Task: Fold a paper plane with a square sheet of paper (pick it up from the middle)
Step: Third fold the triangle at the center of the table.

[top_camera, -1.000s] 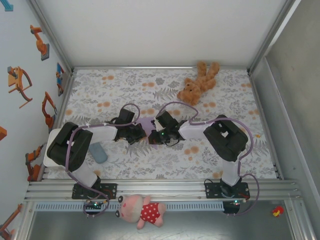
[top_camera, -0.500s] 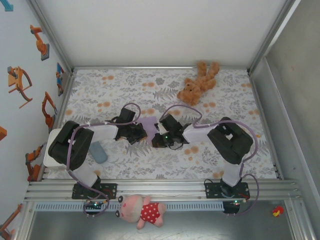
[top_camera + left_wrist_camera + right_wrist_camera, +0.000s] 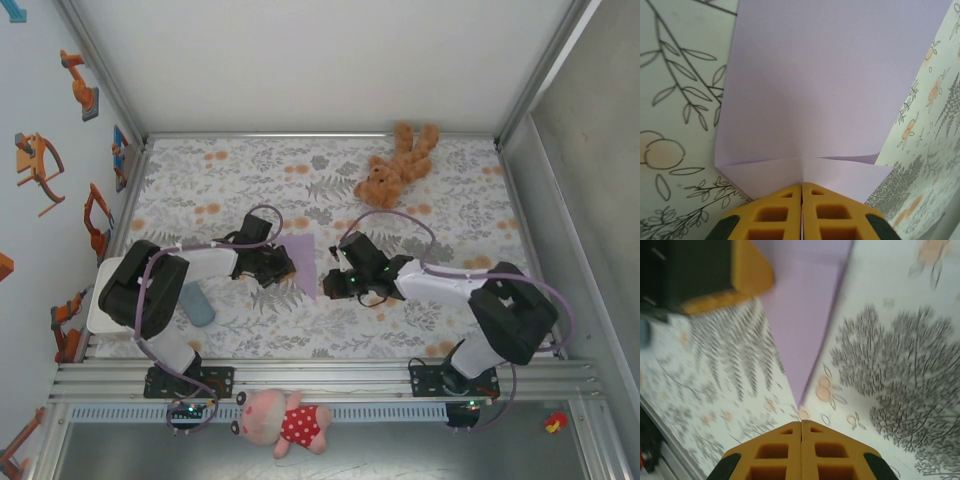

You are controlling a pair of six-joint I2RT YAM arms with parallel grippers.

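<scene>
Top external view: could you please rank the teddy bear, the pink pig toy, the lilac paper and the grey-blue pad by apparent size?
Largest: teddy bear and pink pig toy, too alike to rank.
Then: lilac paper, partly covered.
Smallest: grey-blue pad.

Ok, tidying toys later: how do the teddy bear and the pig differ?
The teddy bear is brown; the pig is pink with a red spotted dress. The bear lies on the patterned table, far side; the pig lies on the bare metal ledge off the table. Both are soft toys.
</scene>
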